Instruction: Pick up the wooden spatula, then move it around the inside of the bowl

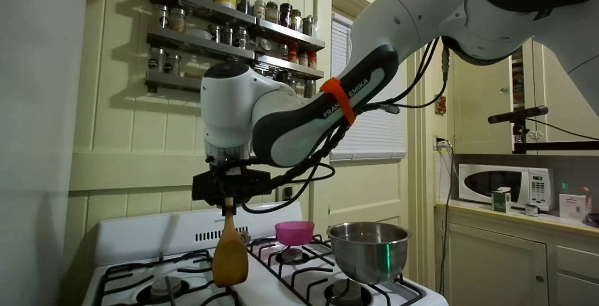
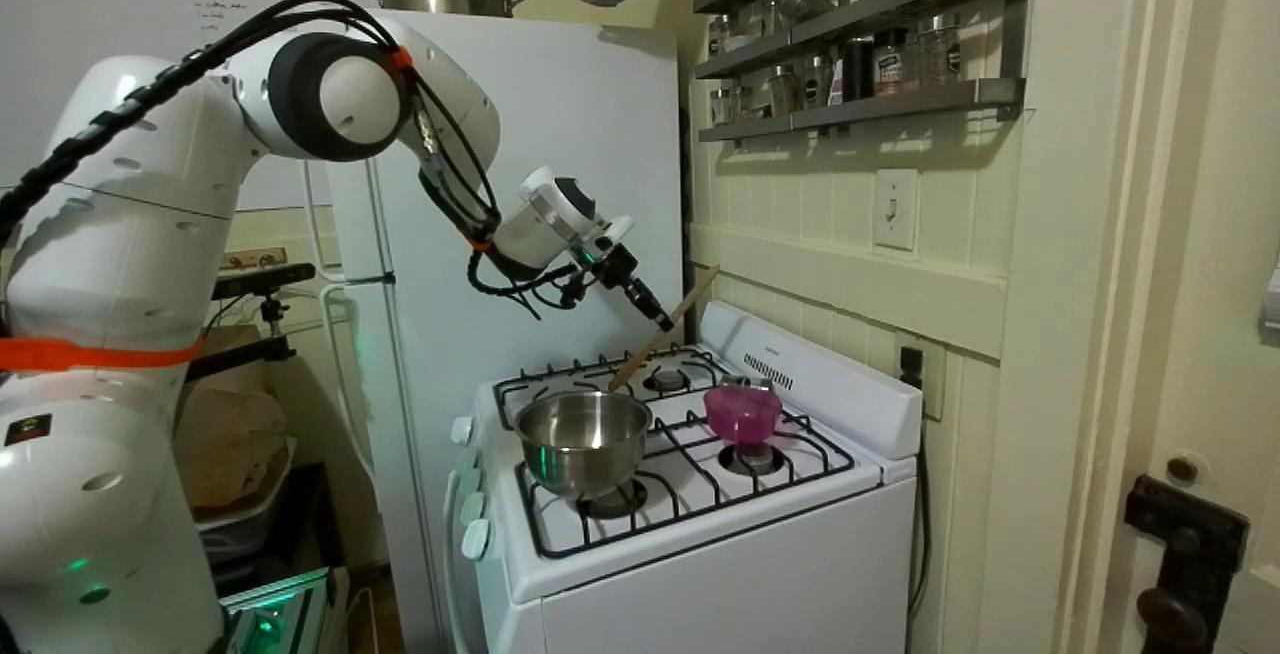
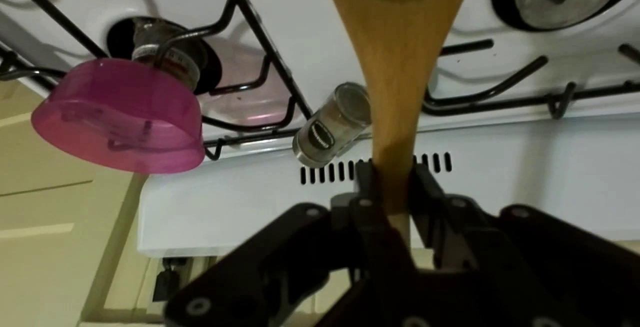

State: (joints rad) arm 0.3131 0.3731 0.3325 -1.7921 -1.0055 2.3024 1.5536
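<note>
Spatula (image 1: 229,257) gripped head down, well apart from the bowl (image 1: 369,259).
The gripper (image 3: 392,179) has its jaws drawn nearly together, pinching the handle from both sides just above where the head widens. Holding it that low probably firms control yet leaves the broad head free to work. In an exterior view the handle slopes up past the jaws toward the wall (image 2: 830,264), so the head leads downward, which should suit going over a rim and in. The bowl stands mouth up near the front of the stove (image 2: 720,564), the grate (image 3: 274,58) serving as its stand, though a sideways push may slide it. The pink bowl (image 1: 294,235) sits toward the back, likely clear of the sweep. The pick-up looks done, and the stirring too.
</note>
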